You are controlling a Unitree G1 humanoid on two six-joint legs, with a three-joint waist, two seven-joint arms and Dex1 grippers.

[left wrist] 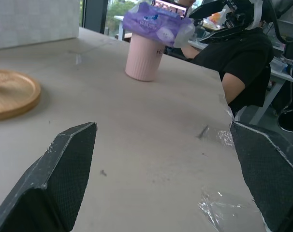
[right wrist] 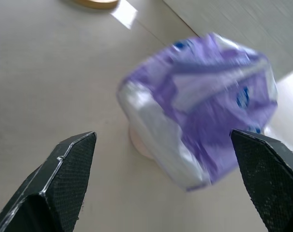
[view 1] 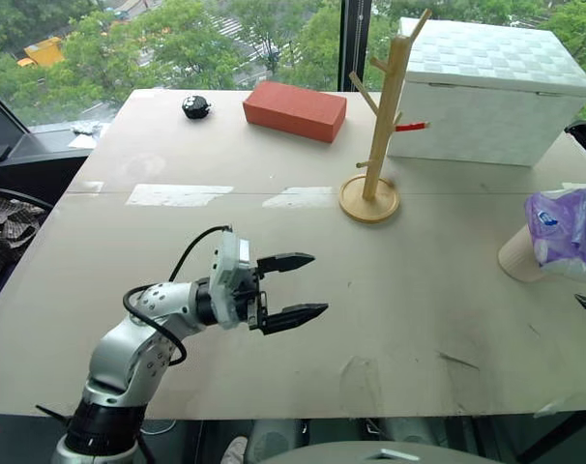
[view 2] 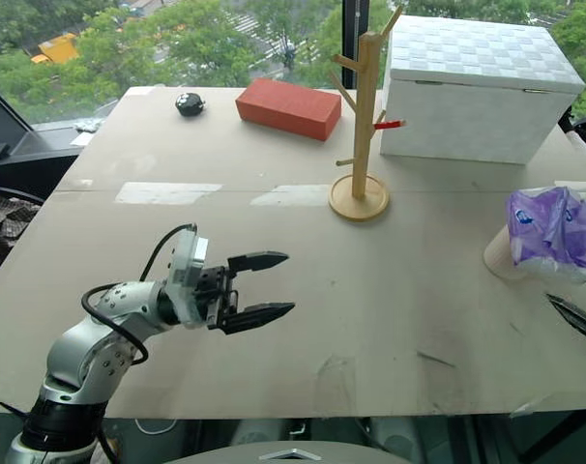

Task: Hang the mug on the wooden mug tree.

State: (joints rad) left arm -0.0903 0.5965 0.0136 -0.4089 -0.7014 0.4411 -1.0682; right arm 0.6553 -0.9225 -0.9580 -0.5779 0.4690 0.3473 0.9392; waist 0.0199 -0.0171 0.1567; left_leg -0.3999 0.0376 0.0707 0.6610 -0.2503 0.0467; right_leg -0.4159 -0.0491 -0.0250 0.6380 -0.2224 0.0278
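Observation:
The pink mug [view 1: 518, 257] stands upright near the table's right edge, with a purple and white packet [view 1: 565, 228] resting over its mouth, so its inside is hidden. The wooden mug tree [view 1: 382, 116] stands on its round base [view 1: 368, 200] at mid-table, in front of the white box. My left gripper [view 1: 319, 283] hovers open and empty over the table's front left, pointing to the right toward the mug [left wrist: 145, 60]. My right gripper [right wrist: 162, 134] is open, just short of the packet and mug, touching neither. One of its fingertips [view 2: 573, 319] shows at the right edge.
A big white woven box [view 1: 496, 92] stands at the back right. A red brick [view 1: 295, 109] and a small black object [view 1: 196, 106] lie at the back. A person in black [left wrist: 243, 53] sits beyond the table's right edge.

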